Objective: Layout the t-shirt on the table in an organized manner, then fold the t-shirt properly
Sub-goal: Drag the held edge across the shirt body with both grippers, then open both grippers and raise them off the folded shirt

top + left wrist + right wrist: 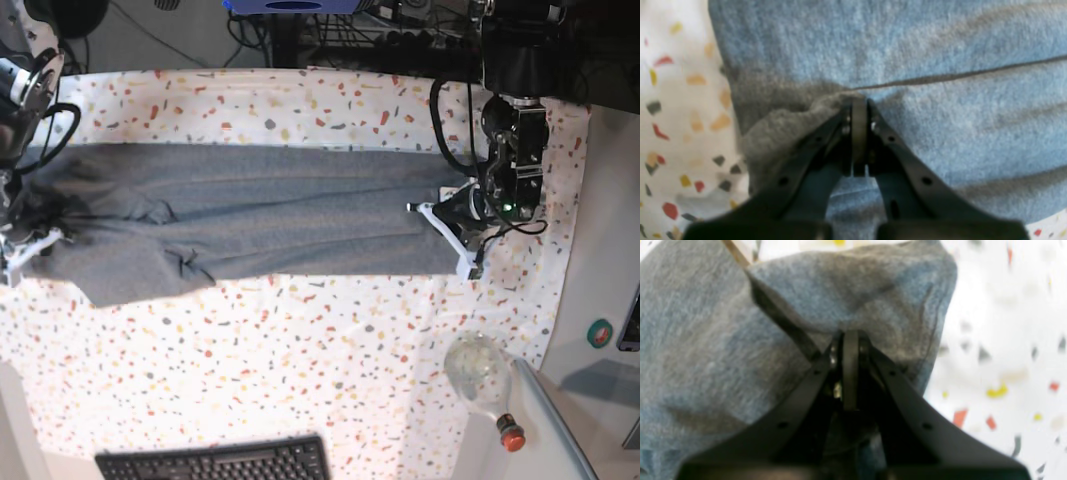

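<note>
Both sets of fingers, left fingers (858, 100) and right fingers (850, 335), are pinching the t-shirt (260, 215) tight on the tabletop (300, 370), so pulling too hard may be slipping the cloth free.

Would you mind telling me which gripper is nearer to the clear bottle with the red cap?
Left. The left gripper pinches the t-shirt just above the bottle in the base view; the right gripper is across the table.

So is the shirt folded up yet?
Partly: the t-shirt lies as a long band across the table, pinched at its ends by both grippers.
</note>
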